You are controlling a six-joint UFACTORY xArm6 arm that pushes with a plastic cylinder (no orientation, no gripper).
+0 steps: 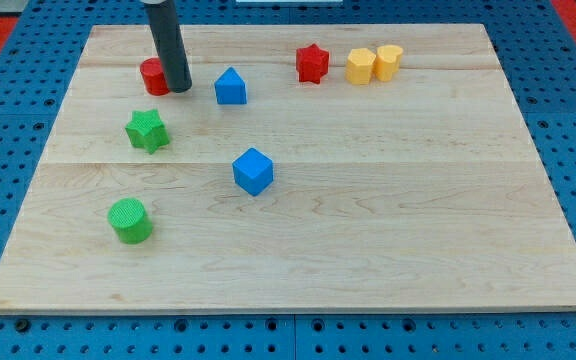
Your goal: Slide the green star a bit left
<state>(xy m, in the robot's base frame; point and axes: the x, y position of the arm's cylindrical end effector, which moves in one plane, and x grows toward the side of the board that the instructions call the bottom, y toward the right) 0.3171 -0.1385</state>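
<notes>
While the green star [147,130] sits on the view's left part of the table [388,220], my tip [178,87] rests above it and slightly to its right, apart from it, just beside a red block [154,76] whose shape is half hidden. No pincer exists on this rod, so nothing is held. Judging from this, the push is not yet begun: my tip must come down to the star's right side, then slide left.
</notes>
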